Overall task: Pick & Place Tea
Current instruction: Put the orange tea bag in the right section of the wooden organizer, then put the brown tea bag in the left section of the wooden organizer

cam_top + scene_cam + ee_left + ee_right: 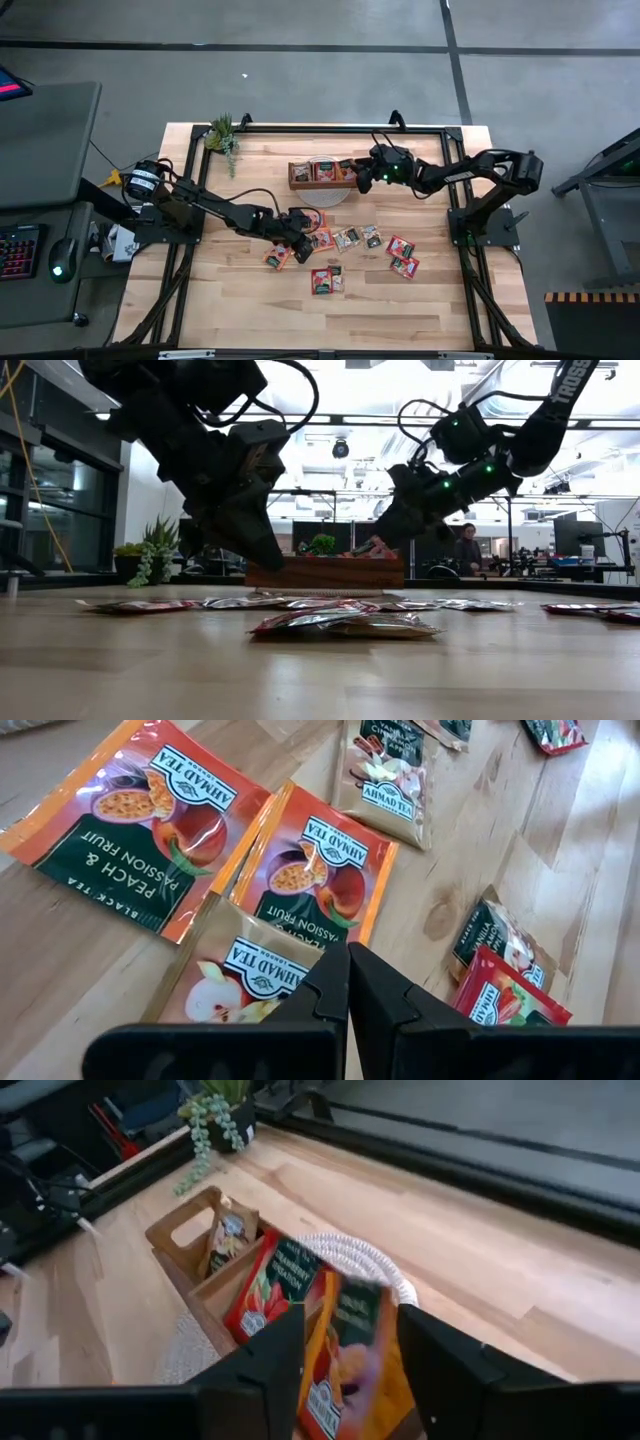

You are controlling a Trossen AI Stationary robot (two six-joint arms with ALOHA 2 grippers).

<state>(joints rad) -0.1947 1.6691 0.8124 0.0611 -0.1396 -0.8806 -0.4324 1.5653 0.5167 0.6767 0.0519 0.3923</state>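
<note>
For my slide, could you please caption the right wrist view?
Open right claw over wooden tray, orange tea sachet between its fingers.

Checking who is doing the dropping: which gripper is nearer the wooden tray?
Right. The right gripper hangs over the wooden tray's right end; the left gripper is down among the loose tea sachets, away from the tray.

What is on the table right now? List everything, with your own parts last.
tea sachets: about a dozen, mostly red or orange, loose mid-table; more stand in the tray
wooden tray: one, brown, at the far side
round mat: one, white, under the tray
plant: one, green, far left corner
table: one, pale wood
left end effector: shut, low over the loose sachets
right end effector: open at the tray's right end, an orange sachet between its fingers
</note>
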